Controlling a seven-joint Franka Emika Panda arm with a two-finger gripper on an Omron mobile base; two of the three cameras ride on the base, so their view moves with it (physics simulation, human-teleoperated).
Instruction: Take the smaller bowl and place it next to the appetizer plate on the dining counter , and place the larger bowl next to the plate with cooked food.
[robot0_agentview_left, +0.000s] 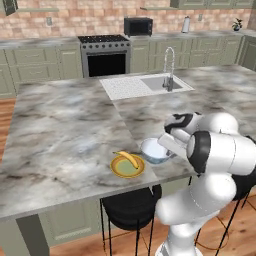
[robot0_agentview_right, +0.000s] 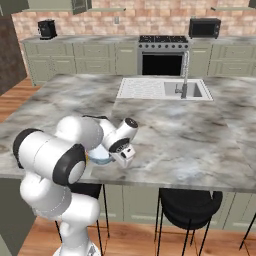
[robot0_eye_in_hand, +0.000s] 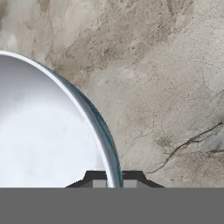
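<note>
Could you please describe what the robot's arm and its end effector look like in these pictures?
The arm is made of glossy white, rounded segments with black bands at the joints and no cables in sight. The end effector has two small dark finger tips with pale grey pads.

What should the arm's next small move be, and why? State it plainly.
Probably open the gripper and let go. Its fingers are pinched on the rim of the smaller bowl, which already appears to sit on the dining counter right beside the appetizer plate with its yellow piece. Whether the bowl fully rests on the marble is hard to tell.
</note>
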